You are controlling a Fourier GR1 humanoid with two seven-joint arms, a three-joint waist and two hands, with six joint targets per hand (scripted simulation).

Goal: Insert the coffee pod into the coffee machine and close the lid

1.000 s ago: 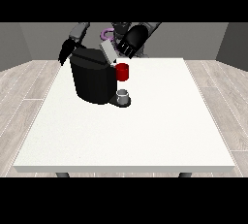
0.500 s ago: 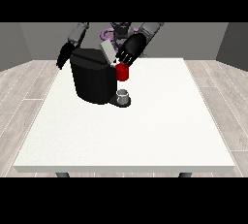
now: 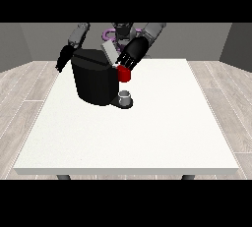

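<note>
A black coffee machine (image 3: 93, 80) stands on the white table (image 3: 147, 127) at the back left. Its grey lid (image 3: 110, 51) is tilted up and open. A red coffee pod is beside the machine, behind a small grey cup (image 3: 125, 96) on the drip base. The hand at the view's right (image 3: 132, 54) hovers just above and behind the red pod, fingers pointing down at the machine's top; I cannot tell if it holds the pod. The hand at the view's left (image 3: 63, 58) hangs beside the machine's back left corner. The red coffee pod is plainly visible.
The robot's torso (image 3: 120, 32) stands behind the table's far edge. The table stretches wide to the right and front of the machine. A wood floor surrounds it.
The hand at the view's right has come down and leftward from above the machine to just over its open top and the red pod. The other hand has barely moved.
</note>
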